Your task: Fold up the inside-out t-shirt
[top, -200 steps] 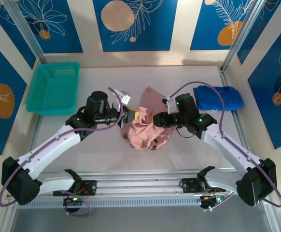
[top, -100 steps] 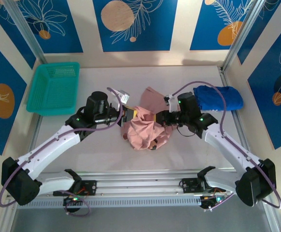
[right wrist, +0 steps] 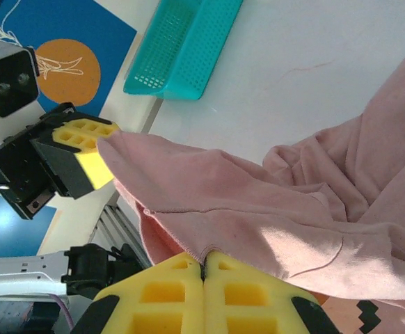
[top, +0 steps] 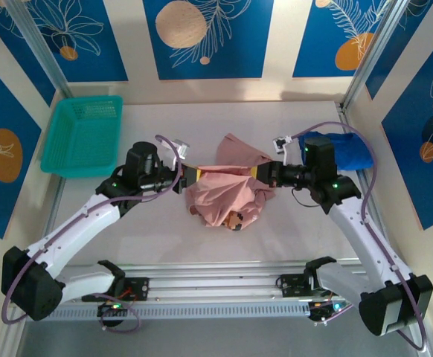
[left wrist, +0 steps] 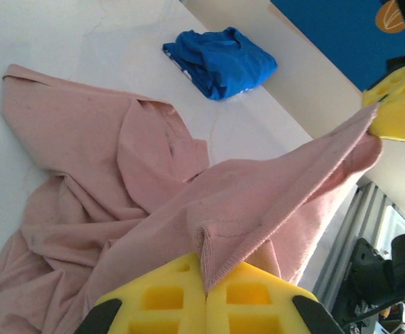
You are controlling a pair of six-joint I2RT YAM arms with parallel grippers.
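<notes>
The salmon-pink inside-out t-shirt [top: 228, 192] hangs bunched over the middle of the table, one hem edge stretched level between both grippers. My left gripper [top: 190, 177] is shut on the shirt's left end; its yellow pads [left wrist: 168, 299] pinch a stitched hem fold [left wrist: 213, 254]. My right gripper [top: 260, 172] is shut on the other end, its pads [right wrist: 248, 296] clamping the hem [right wrist: 204, 252]. In the left wrist view the shirt [left wrist: 105, 174] trails onto the table and the right gripper's pad [left wrist: 401, 104] holds the far corner. A dark patterned patch [top: 236, 221] shows at the shirt's lower edge.
A teal basket [top: 82, 135] stands at the back left of the table. A crumpled royal-blue garment [top: 347, 151] lies at the back right, just behind my right wrist. The metal rail [top: 216, 271] runs along the near edge.
The right gripper closed on the shirt's hem and pulled to the right. The left gripper drew back to the left, so the cloth between them is now stretched out.
</notes>
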